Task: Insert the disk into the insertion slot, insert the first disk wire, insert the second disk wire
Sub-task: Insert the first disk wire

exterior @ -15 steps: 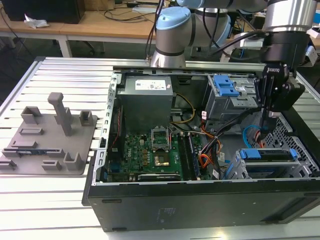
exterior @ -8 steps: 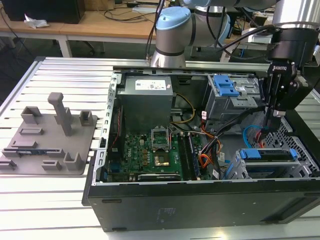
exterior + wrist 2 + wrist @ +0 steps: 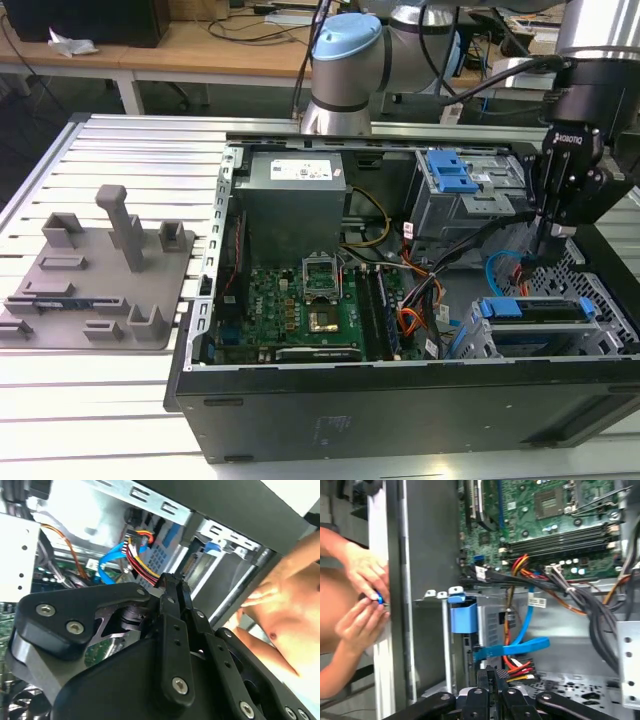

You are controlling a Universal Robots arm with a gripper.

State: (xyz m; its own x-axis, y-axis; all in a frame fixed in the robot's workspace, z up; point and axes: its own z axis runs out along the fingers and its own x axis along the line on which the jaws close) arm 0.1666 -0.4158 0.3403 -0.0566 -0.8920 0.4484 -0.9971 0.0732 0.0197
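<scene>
The disk (image 3: 535,308), silver in a blue carrier, lies inside the insertion slot (image 3: 478,345), a grey cage at the case's near corner on the exterior view's right. Its blue carrier tab (image 3: 462,617) shows in the first wrist view. My gripper (image 3: 553,238) hangs just behind the cage, over the perforated floor. In both wrist views the gripper (image 3: 493,671) (image 3: 172,581) is shut on the end of a disk wire (image 3: 519,670), a red, yellow and black bundle. A flat blue disk wire (image 3: 520,645) runs beside it toward the disk.
A grey bay with a blue latch (image 3: 450,180) stands behind the gripper. The power supply (image 3: 295,205) and motherboard (image 3: 305,310) sit toward the exterior view's left. A person's hands (image 3: 360,605) (image 3: 280,600) work at the case's outer wall. A grey fixture plate (image 3: 95,270) lies outside the case.
</scene>
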